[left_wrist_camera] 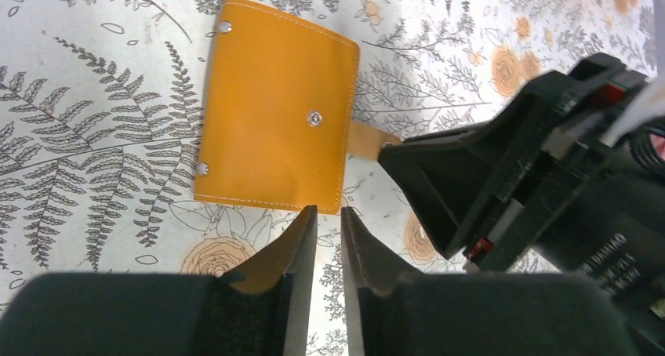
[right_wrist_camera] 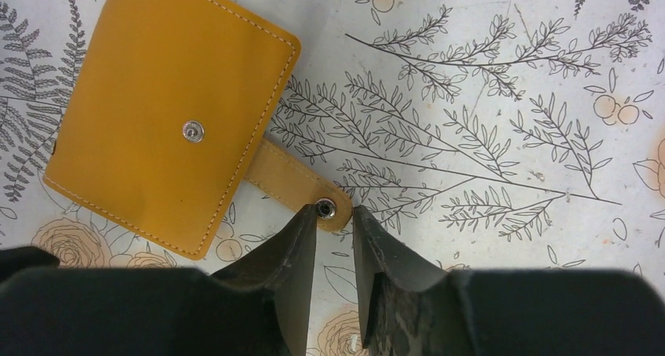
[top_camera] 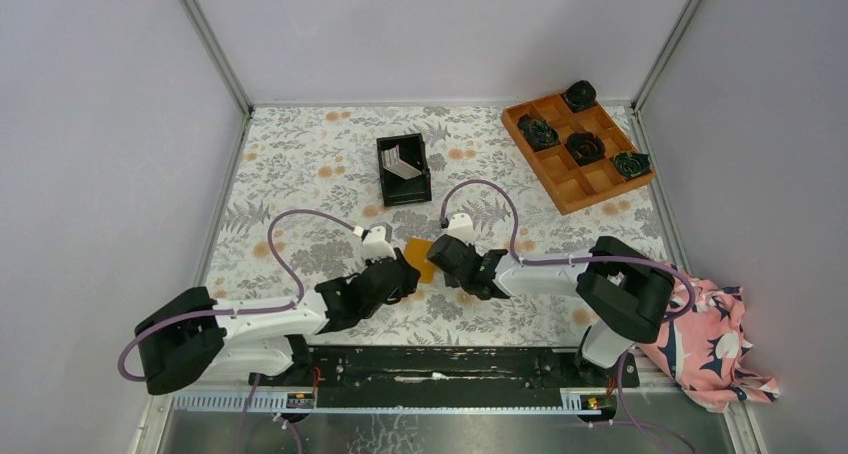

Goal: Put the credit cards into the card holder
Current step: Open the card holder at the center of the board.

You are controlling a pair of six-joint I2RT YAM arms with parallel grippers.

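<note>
The holder (left_wrist_camera: 274,109) lies shut on the table (right_wrist_camera: 510,97), strap (right_wrist_camera: 286,176) unsnapped. Left pincer (left_wrist_camera: 328,215) stands slightly open, empty, the right holds the strap tip, probably to pull it open. Cards (top_camera: 403,161) sit in the bin (top_camera: 381,169).

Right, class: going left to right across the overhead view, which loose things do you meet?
In order: black bin → orange compartment tray → pink floral cloth. The card holder lies in line with the bin, so it is left out.
</note>
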